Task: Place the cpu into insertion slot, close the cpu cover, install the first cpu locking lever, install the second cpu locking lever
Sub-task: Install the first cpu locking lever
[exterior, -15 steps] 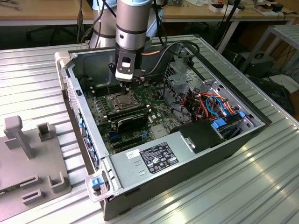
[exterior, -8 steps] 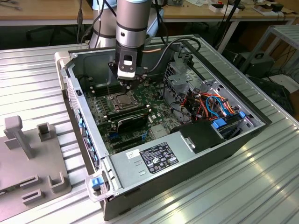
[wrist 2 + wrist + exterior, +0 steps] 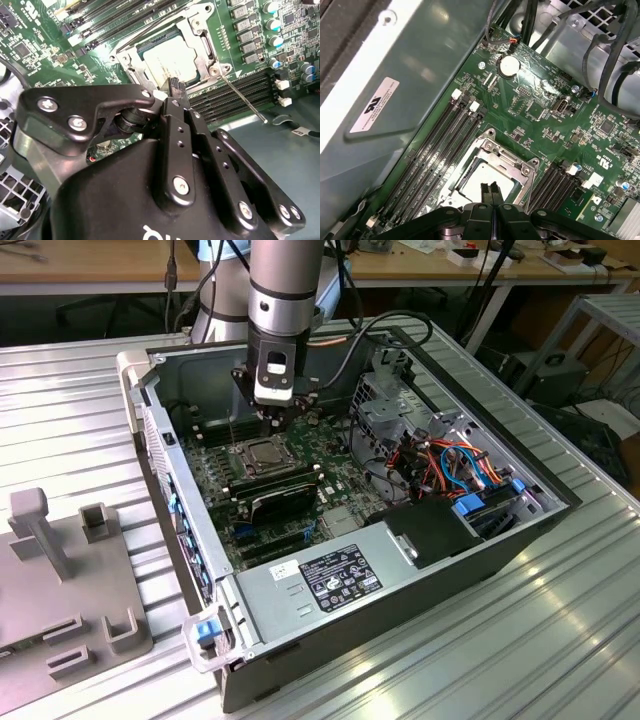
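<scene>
The cpu (image 3: 167,59) lies in the insertion slot (image 3: 131,70) on the green motherboard, its silver top showing through the cpu cover (image 3: 200,37), which lies flat around it. In the first wrist view the cpu (image 3: 482,179) sits inside the cover (image 3: 512,161) too. One locking lever (image 3: 245,99) sticks out from the socket corner, away from the frame. Another lever (image 3: 155,25) runs along one side of the socket. My gripper (image 3: 176,86) hangs just above the socket's edge, fingers (image 3: 485,194) pressed together with nothing between them. In the exterior view the gripper (image 3: 272,423) is over the socket (image 3: 262,454).
Long black memory slots (image 3: 437,145) flank the socket on both sides. The open computer case (image 3: 520,540) has a drive cage and cable bundle (image 3: 460,465) at the exterior view's right and a power supply (image 3: 330,580) in front. A grey fixture (image 3: 70,570) stands outside.
</scene>
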Available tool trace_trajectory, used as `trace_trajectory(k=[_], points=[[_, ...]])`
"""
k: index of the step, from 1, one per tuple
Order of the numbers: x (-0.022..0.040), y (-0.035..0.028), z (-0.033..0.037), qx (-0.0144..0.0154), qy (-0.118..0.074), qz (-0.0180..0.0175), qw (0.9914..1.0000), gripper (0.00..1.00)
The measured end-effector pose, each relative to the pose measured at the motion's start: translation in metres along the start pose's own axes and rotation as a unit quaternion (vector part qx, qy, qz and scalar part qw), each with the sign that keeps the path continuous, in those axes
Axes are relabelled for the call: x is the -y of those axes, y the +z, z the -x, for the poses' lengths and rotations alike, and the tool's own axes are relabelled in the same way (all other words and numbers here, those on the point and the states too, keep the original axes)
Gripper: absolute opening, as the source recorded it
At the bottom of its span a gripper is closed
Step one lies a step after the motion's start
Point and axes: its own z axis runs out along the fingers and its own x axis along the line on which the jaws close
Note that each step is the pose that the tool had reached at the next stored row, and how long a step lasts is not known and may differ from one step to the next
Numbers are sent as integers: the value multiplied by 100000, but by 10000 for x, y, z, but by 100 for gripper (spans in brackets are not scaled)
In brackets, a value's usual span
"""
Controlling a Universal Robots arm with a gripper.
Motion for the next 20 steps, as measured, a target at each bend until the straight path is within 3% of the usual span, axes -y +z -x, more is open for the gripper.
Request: trace_trajectory(k=[7,13,15,17,20], points=[[0,-35,1,27,-392,-12,99999,11],[-4,-236,6,84,-896,-25,99996,11],[-5,-246,5,198,-1189,-79,99993,11],[-5,-247,5,192,-3852,23,99926,11],[-5,-247,5,178,-6370,128,99797,11]])
